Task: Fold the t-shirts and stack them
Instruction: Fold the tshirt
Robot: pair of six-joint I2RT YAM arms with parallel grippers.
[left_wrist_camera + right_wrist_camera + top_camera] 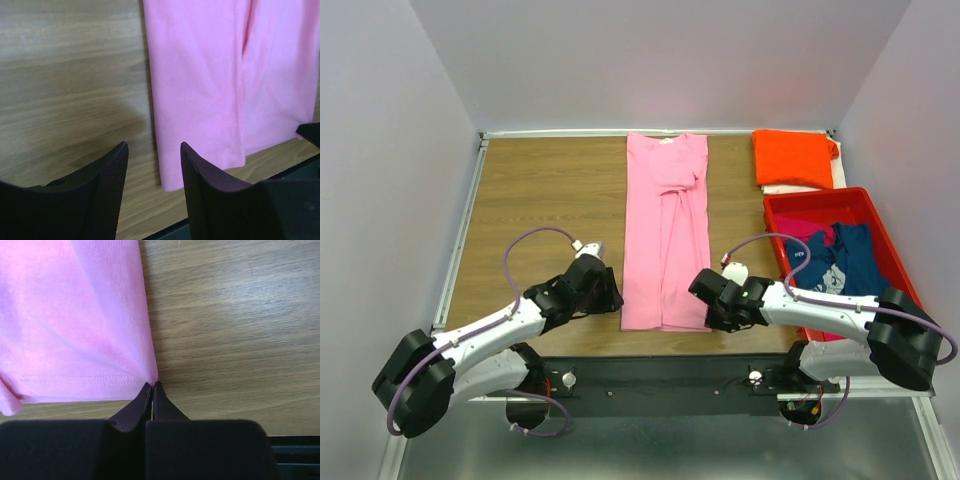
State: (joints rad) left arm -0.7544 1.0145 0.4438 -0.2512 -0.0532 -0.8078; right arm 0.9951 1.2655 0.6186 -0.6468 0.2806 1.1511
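The light pink t-shirt [665, 230] lies flat on the wooden table [540, 200], folded lengthwise into a long strip, hem toward me. My left gripper [611, 297] is open and empty beside the hem's left corner; in the left wrist view the pink shirt [210, 90] lies just past its fingers [112, 180]. My right gripper [704, 300] is shut on the hem's right corner, and the pink fabric [75, 325] bunches at its tips [152, 386]. The orange t-shirt [793, 157] lies folded at the back right. The navy t-shirt [840, 262] and the magenta t-shirt [807, 232] lie crumpled in the bin.
A rigid red plastic bin [820, 198] stands at the right side of the table. A white cloth edge shows under the orange shirt. A metal rail [458, 240] borders the table's left side. The black front edge [650, 372] runs between the arm bases.
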